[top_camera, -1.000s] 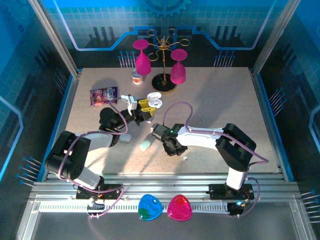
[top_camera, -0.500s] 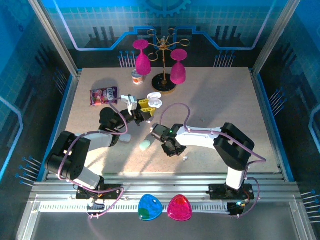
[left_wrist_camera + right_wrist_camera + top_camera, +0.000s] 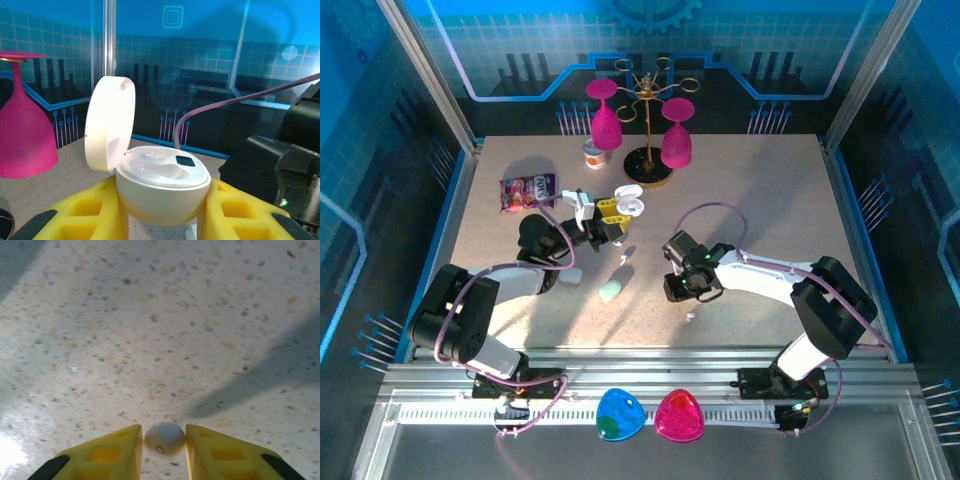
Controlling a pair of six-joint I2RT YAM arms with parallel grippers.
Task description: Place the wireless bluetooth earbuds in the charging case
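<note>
The left claw [image 3: 613, 214] is clenching its yellow foam pads [image 3: 82, 215] around a round white plastic charging case [image 3: 162, 187]. It is gripping the lower shell from both sides and holding it upright over the speckled beige tabletop [image 3: 760, 190]. The case's hinged lid [image 3: 110, 130] is standing open at the left of the left wrist view, baring a moulded insert with a small dark square (whether a bud is already sitting in it, I cannot tell). An upside-down pink wine glass [image 3: 22, 130] is showing behind the case.

The right claw [image 3: 164, 442] is grasping a tiny glossy white plastic earbud [image 3: 165, 436], pinching it between its two yellow fingertips low over the tabletop; whether the bud is touching the surface is unclear. From above, this arm is reaching in from the right, its wrist sitting apart from the held case, to its right and nearer the bases.

Between the arms, a mint-green pebble-shaped case [image 3: 610, 291] is lying near a paler pebble-shaped case [image 3: 571, 273]. A small white speck [image 3: 692, 317] is lying by the right arm, too small to identify. Farther back, a purple snack pouch [image 3: 528, 190] is lying flat, and a small cup [image 3: 594, 155] and a gold wire rack [image 3: 648, 150] are standing.
</note>
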